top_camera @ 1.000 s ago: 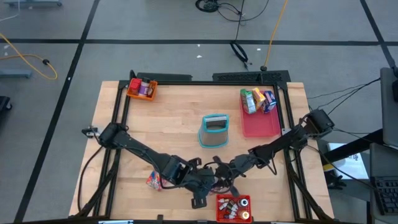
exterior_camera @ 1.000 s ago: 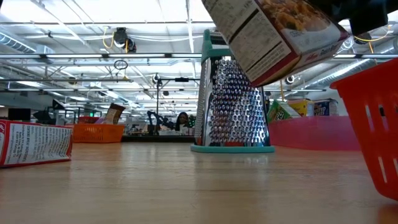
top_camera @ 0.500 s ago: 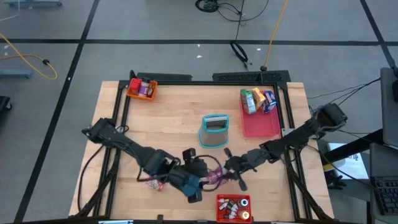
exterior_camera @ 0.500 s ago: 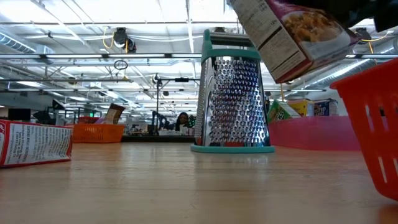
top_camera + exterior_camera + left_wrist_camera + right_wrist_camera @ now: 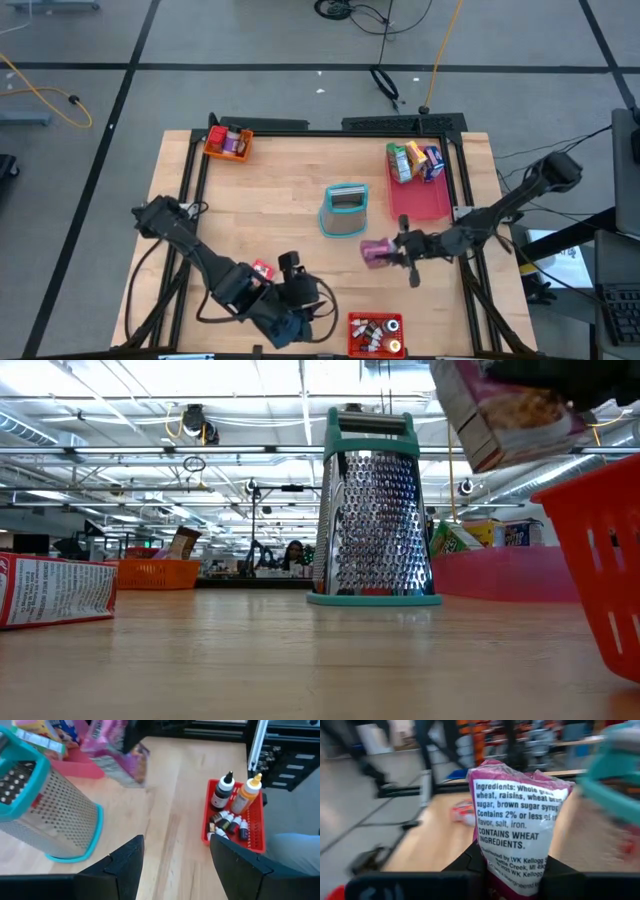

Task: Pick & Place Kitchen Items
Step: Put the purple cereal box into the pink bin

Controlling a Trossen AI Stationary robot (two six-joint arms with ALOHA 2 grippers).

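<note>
High view: right gripper [image 5: 392, 252] holding pink packet [image 5: 375, 253], moved right toward tray [image 5: 425, 205]; left gripper [image 5: 296, 318] wide, retreated.

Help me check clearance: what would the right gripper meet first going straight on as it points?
Probably the red-white packet beside the left arm; the right gripper, shut on the pink packet, points at it, but might pass above it.

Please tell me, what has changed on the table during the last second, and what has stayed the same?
The right gripper carried the pink packet away from the table's front middle toward the pink tray, still shut on it. The left gripper, now open and empty, pulled back toward the front edge. The grater, red-and-white packet and red bin stayed put.
</note>
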